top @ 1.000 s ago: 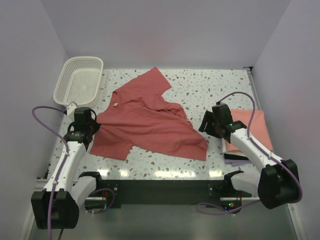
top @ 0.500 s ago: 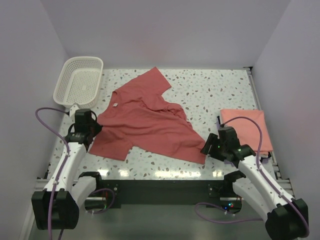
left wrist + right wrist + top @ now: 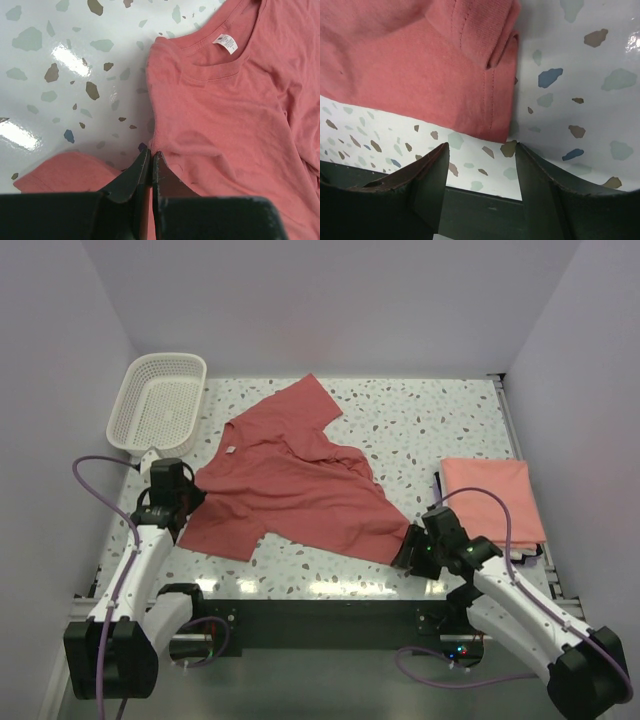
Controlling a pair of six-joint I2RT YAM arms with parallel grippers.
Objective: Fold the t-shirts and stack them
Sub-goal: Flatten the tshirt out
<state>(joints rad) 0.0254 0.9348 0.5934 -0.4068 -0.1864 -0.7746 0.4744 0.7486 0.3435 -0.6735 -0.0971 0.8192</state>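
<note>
Dusty red t-shirt (image 3: 295, 485): you see it spread loose and rumpled across the middle of the speckled bench (image 3: 430, 410).
Its long axis: runs from the collar at the left to the hem at the near right; 1 sleeve points toward the far wall.
Salmon t-shirt (image 3: 490, 498): folded into a neat rectangle at the bench's right edge, long side running near to far.
Left pincer (image 3: 151, 152): pressed together at the red shirt's shoulder edge; you cannot tell whether cloth is caught.
Right pincer (image 3: 481, 146): spread, low at the near edge, 1 finger on either side of the hem corner.
Overhead view alone: gives you both shirts at once and the white lattice basket (image 3: 122, 405) at the far left corner.
Left wrist view alone: shows the ribbed collar (image 3: 210, 77) and a small white tag (image 3: 226, 43) inside it.
Right wrist view alone: shows the hem's stitched seam and a fold of cloth rolled over above it.
Textures: soft matte knit on a glossy terrazzo-patterned top, with dark, wedge-shaped fingers.
</note>
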